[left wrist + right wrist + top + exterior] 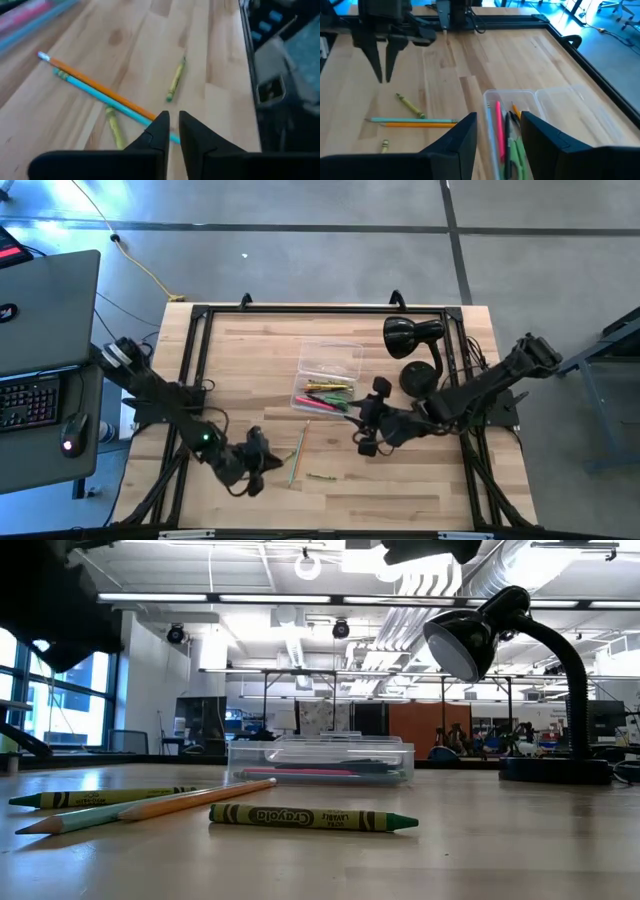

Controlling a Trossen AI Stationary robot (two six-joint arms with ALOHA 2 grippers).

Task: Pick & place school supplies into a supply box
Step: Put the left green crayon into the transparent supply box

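The clear supply box lies mid-table with pink, green, black and orange pens in it. Near the front edge an orange pencil and a light-blue pencil lie side by side on the wood. Two green crayons lie flat close to them. My left gripper hovers above the table beside the pencils' tips, fingers slanting well off straight down, a narrow gap between them, empty. My right gripper hangs open and empty over the box's near end.
A black desk lamp stands right of the box, its head over the table. A clear shallow piece lies against the box's far side. A black frame runs around the tabletop. Bare wood shows left of the pencils.
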